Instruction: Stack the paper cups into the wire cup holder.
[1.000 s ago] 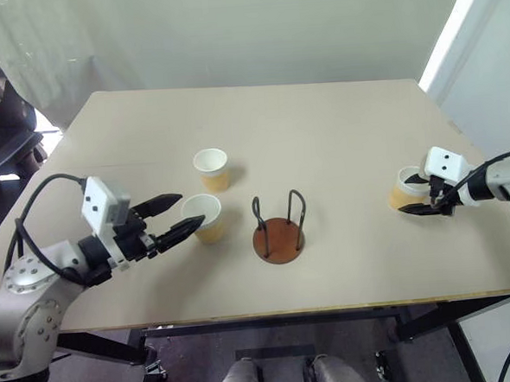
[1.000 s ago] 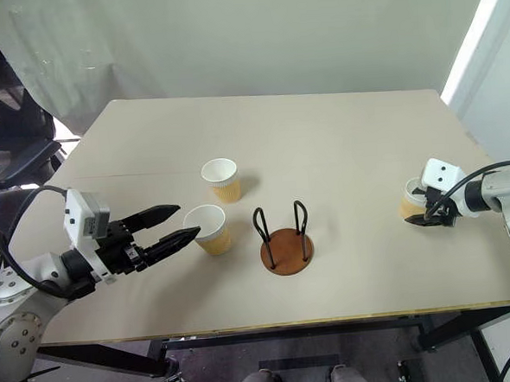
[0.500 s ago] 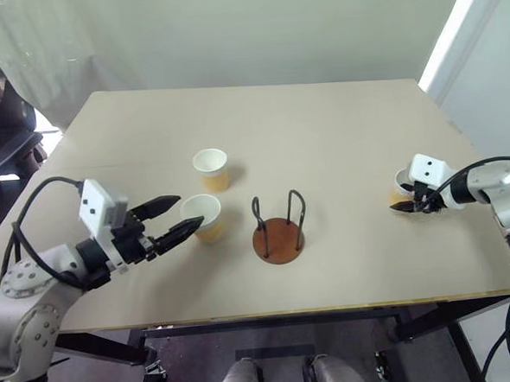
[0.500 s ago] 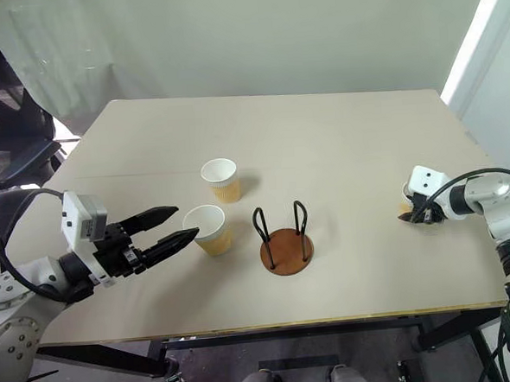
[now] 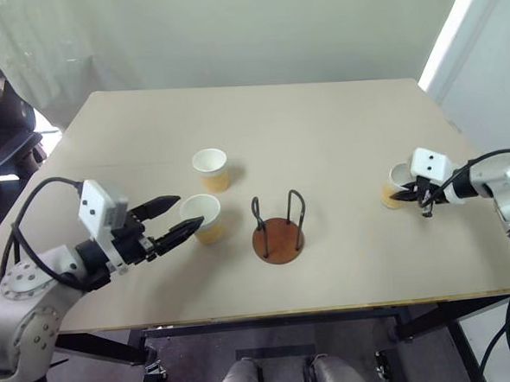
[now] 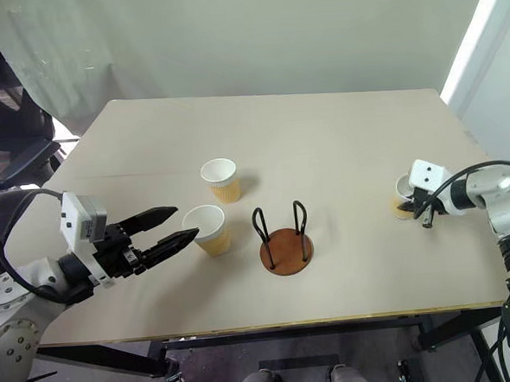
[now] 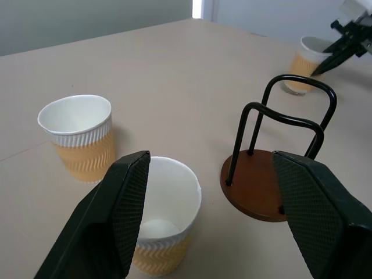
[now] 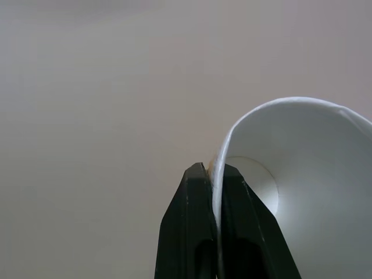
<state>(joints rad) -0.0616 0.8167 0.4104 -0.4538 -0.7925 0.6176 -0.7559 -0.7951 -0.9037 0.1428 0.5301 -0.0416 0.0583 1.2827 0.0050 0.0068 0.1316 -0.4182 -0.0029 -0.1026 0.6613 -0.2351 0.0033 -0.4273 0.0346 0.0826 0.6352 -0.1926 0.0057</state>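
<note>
Right gripper [image 8: 214, 174] pinched on rim of right paper cup [image 5: 393, 185], mouth up; left gripper [image 5: 181, 220] apart.

Tan zigzag-patterned cups [image 7: 81, 139], reddish-brown holder [image 7: 258, 189]

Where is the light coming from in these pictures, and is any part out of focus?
Left eye view: bright daylight enters at the upper right; the two cups beside the holder throw soft shadows to the right. Left wrist view: the near fingers look blurred. Right wrist view: the pinched cup rim is soft.
</note>
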